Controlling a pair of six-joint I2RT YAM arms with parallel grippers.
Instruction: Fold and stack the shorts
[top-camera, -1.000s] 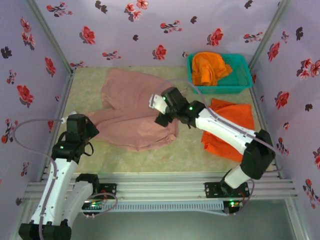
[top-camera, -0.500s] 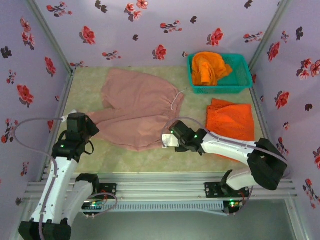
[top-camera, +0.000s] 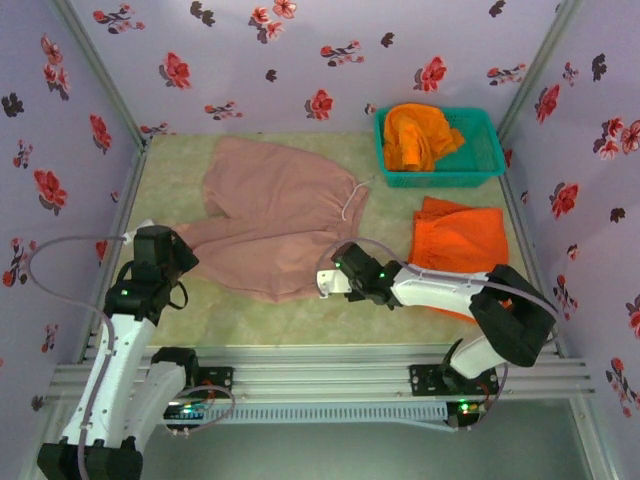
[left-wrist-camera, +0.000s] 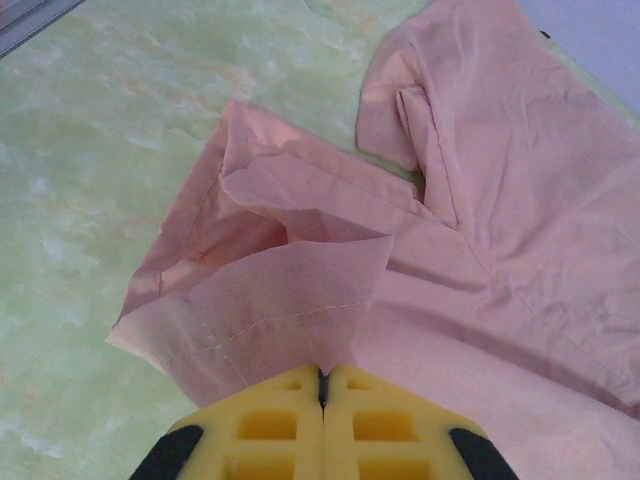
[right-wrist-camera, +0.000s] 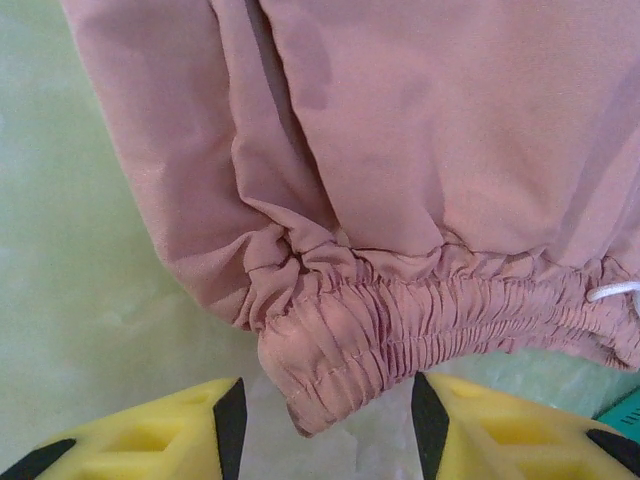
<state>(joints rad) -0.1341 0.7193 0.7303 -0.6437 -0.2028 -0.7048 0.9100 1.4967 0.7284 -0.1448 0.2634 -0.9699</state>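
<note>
My left gripper (left-wrist-camera: 322, 385) is clamped on a leg hem of the pink shorts (top-camera: 280, 210), at their 8 o'clock corner. Only a thin fold sits between the pads. These shorts lie spread and rumpled across the middle of the table (top-camera: 170, 185), with the waistband toward 3 o'clock. My right gripper (right-wrist-camera: 325, 415) has its jaws apart, and the gathered waistband corner appears to lie between the fingers, at the shorts' 5 o'clock, not yet gripped.

The risks, as I judge them:
- The left pinch could slip out once I lift.
- The right could close on a single layer, or snag the white drawstring (right-wrist-camera: 612, 291), and the fold would then go askew.
- My right forearm passes over the edge of the orange shorts (top-camera: 465, 240), so a sweep could drag them. I cannot tell whether it touches them.

I count three shorts. One is pink and two are orange, with the other orange pair (top-camera: 420, 135) heaped in the single teal basket (top-camera: 490, 165) at the table's 1 o'clock.
</note>
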